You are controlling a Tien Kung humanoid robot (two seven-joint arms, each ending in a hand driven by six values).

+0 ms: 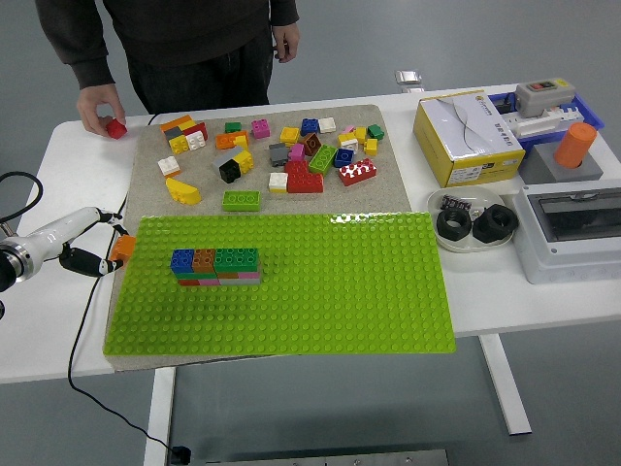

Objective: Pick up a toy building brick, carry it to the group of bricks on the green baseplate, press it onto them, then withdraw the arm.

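Head view shows the left hand (97, 250) at the table's left edge, its fingers (82, 262) pinched around an orange brick (122, 247) that sits just off the left edge of the green baseplate (320, 291). The grip looks shallow, taken at the brick's outer end, so most of the brick juts toward the plate. The white forearm runs out past the table's left edge; the right hand is out of view.

On the baseplate, near its left edge, stands the group of bricks (215, 266): blue, brown and green on top, red and pink below. The orange brick hangs apart from it, to its left.

Judging by this, the carry is unfinished. To do it well, the hand should bring the brick level above the group, square its edges to the row, line studs to sockets, then press straight down before loosening.

At the table's far left corner a person's hand (97, 107) rests on a red brick (116, 127). Loose bricks (281, 150) lie scattered on the mat beyond the plate's far edge.
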